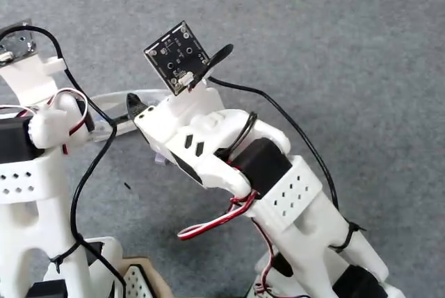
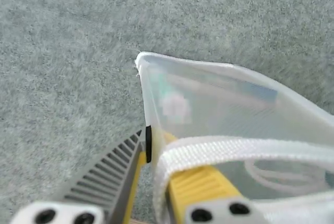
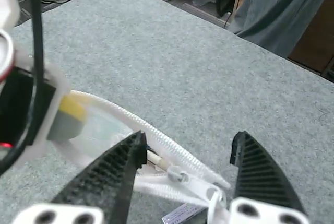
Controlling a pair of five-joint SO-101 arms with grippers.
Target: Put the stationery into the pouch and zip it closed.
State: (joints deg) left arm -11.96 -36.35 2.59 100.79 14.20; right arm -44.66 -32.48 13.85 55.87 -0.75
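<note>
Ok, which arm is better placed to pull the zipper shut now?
Right, probably. The right tool is open just above the zipper pull, while the left tool is clamped on the pouch end and can anchor it.

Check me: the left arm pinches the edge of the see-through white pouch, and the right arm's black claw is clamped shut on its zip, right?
Not quite. The right gripper is partly open above the white zipper, as the right wrist view shows. The left gripper does pinch the edge of the translucent white pouch.
</note>
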